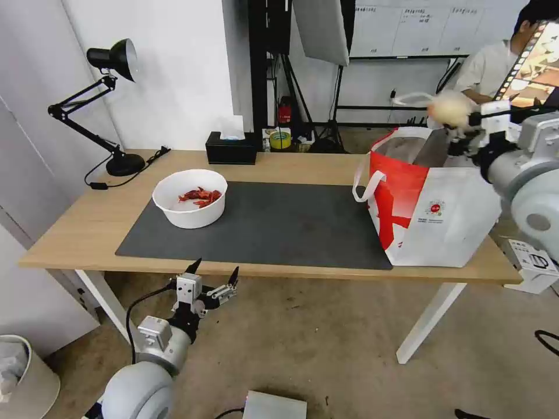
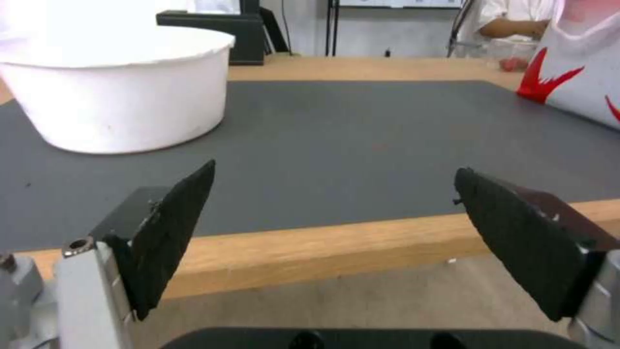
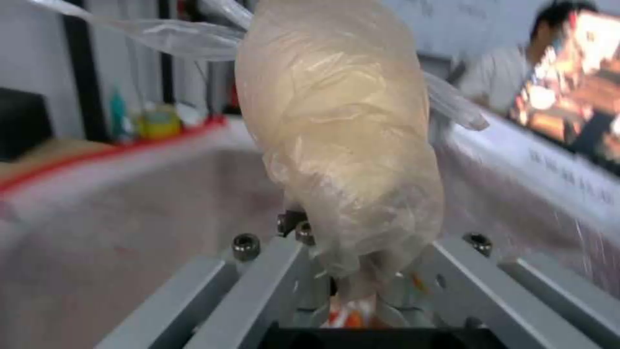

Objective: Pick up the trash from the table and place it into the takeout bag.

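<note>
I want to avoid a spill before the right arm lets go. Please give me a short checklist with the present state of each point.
1. Right gripper holds the wrapped lump: ok, shut on it.
2. Lump is above the bag opening: ok in the right wrist view, where the foil lining lies below it.
3. Bag stands upright with an open mouth on the table: ok.
4. Space left inside the bag: cannot tell, the bottom is blurred.
5. Left gripper out of the way: ok, fingers open, below the table's near edge.
6. Bowl of red shells not yet packed: not ok, it sits on the mat.
</note>
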Robot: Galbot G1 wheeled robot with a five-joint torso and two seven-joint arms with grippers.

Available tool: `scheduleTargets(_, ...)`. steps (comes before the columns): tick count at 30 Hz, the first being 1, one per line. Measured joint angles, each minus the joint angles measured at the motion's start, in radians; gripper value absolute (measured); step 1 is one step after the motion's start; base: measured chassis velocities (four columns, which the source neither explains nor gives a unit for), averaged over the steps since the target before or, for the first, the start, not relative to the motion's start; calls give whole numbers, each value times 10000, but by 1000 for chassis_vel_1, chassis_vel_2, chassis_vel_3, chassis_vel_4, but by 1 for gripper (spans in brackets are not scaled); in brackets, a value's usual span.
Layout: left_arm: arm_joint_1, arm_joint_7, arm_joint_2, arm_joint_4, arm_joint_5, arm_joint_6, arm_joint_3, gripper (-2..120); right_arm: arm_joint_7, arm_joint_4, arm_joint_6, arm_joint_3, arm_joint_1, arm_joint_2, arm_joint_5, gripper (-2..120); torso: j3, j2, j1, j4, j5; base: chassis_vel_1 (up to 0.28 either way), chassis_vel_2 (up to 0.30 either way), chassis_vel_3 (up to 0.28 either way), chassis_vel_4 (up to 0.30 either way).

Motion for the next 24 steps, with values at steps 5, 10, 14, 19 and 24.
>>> scheduleTargets(5, 113, 9, 62, -112, 38, 3, -25, 100, 557, -738, -221, -141, 125, 22, 937, 5, 1, 0, 1, -2, 3, 0, 0, 0, 0)
scheduleTargets(10, 294, 11, 109, -251, 46, 3, -205, 100, 682, -756, -490, -107, 124, 2, 1371, 6, 0, 0, 0, 0, 1, 0, 0, 0, 0)
scheduleTargets(14, 380, 15, 36, -309, 110, 0, -233, 100, 704, -542, -499, -20, 62, -36, 1486, 18, 0, 0, 1, 0, 0, 0, 0, 0, 0)
scheduleTargets(19, 453, 31, 23, -406, 158, -15, -266, 100, 1004, -393, -499, 53, 47, -40, 1669, 38, 0, 0, 0, 0, 0, 0, 0, 0, 0)
scheduleTargets(24, 515, 34, 117, -478, 159, -20, -373, 100, 1316, -275, -499, 116, 14, -39, 1841, 55, 0, 0, 0, -1, 0, 0, 0, 0, 0)
